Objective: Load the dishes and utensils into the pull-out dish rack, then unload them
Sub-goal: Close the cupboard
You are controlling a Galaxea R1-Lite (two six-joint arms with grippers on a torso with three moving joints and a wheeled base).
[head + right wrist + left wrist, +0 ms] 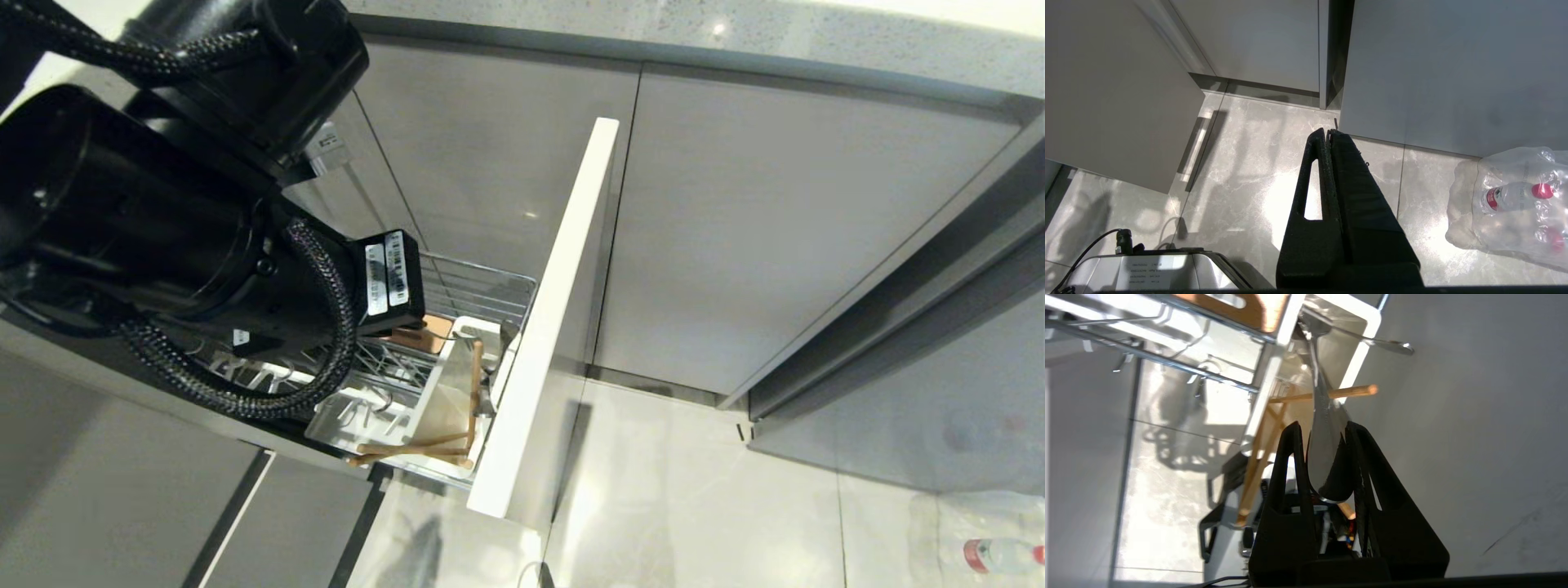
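You are looking at a clear plastic-wrapped pack of red-capped water bottles (1515, 200) lying on pale marble-look floor tiles (1241, 179) beside grey cabinet doors (784, 237).

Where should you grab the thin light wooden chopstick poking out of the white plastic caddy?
By its free end, from outside the rim. The chopstick leans across the caddy, its tip jutting clear past the rim, so jaws can close across the round shaft there. The left gripper is shut on the slim silver fork.
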